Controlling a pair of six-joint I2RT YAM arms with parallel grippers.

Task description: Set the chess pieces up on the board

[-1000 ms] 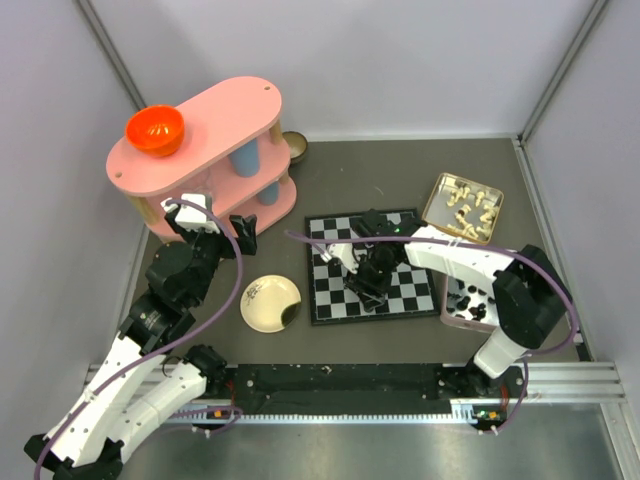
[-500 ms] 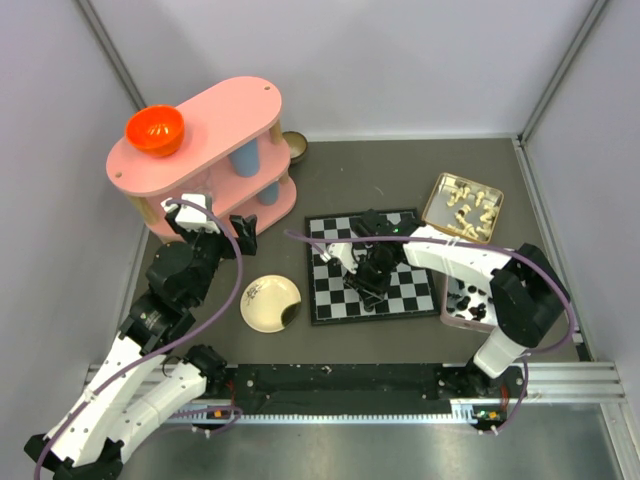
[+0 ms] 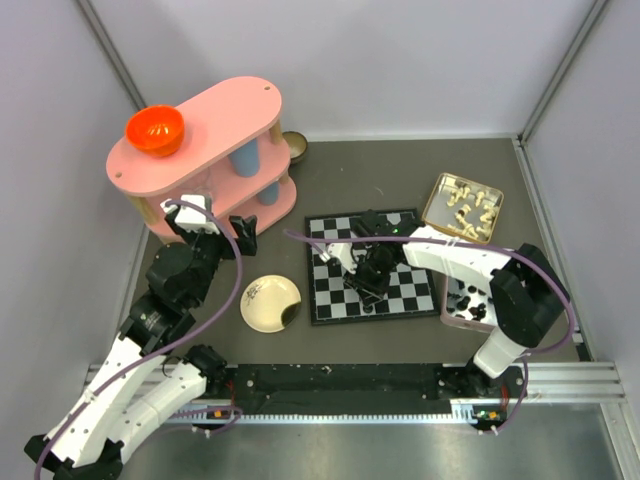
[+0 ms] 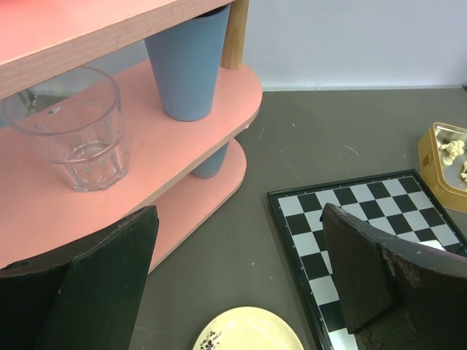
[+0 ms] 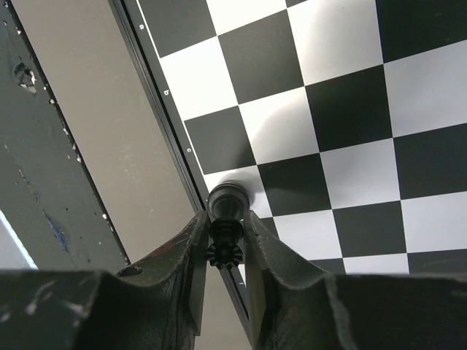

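From above, your right claw [image 3: 372, 278] sits low over the board [image 3: 418, 292]. The left wrist view shows your left claw [image 4: 233, 292] wide open and empty beside the pink shelf [image 4: 182, 168]. The right wrist view shows the right claw pinching a black chess piece [image 5: 227, 202] at an edge square. You are likely placing it: centre it, then release.

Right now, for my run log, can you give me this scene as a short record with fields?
Right end effector: shut on a black chess piece
Piece position: over a white square at the board edge
Left end effector: open, empty, beside the pink shelf
Cream pieces: in the tin by the board's far right corner
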